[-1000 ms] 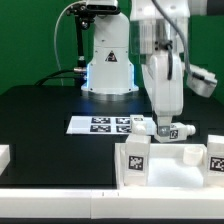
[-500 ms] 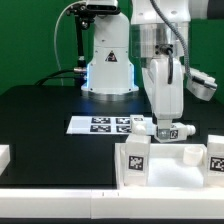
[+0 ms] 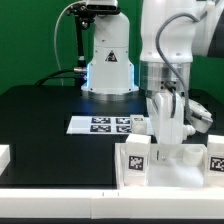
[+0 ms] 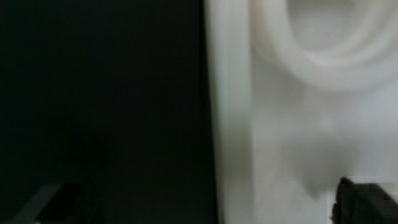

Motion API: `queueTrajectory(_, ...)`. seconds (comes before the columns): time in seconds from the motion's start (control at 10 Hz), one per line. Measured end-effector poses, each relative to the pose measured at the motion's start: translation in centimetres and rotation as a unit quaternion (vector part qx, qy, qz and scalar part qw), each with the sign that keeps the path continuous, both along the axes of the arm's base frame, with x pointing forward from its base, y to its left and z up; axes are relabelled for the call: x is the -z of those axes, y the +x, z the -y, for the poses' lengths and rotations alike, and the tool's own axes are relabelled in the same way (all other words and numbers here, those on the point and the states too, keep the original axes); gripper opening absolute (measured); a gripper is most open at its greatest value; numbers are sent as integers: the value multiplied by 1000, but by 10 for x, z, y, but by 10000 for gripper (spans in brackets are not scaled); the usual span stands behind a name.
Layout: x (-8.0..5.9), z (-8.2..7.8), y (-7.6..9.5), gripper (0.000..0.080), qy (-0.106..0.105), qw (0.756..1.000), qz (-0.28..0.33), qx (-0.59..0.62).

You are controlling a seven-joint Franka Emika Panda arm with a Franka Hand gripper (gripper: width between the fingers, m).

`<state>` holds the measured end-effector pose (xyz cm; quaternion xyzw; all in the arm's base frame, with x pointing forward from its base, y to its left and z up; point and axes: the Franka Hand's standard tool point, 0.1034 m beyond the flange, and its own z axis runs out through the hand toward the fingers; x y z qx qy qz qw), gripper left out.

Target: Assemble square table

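- Black worktop's front edge carries the white top point(image 3: 182, 162), toward the exterior view's right.
- Fingers point(image 4: 368, 203) hang just above it, spread wide and empty.
- Top's rim edge runs between them, so one is over plastic and the other over bare worktop. A straight drop should straddle it.
- Marker board point(image 3: 104, 124) lies farther back.

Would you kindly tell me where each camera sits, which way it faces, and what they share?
Exterior view: off the arm, looking across the black table at the robot's base; the arm and gripper show, low over a white table part.
Wrist view: on the wrist, looking down at that part's edge; only the open fingertips show.
Shared: gripper, white table part, black table.
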<state>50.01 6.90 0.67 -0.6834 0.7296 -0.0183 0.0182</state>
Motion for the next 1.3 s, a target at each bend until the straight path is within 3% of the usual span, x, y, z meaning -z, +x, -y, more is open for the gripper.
queueTrajectory(0.2,1,-3,-1,649,3,1000,-6,-3)
queueTrajectory(0.3,1,-3,-1,516,3,1000,-7,-3)
queueTrajectory(0.4,1,-3,-1,516,3,1000,-7,-3)
queueTrajectory(0.6,1,-3,-1,242,3,1000,-7,-3)
queueTrajectory(0.7,1,-3,-1,242,3,1000,-7,-3)
queueTrajectory(0.8,1,-3,0,72,3,1000,-6,-4)
queueTrajectory(1.2,0,-2,0,53,2,1000,-5,-13)
queueTrajectory(1.3,-3,6,2,53,2,999,-5,-45)
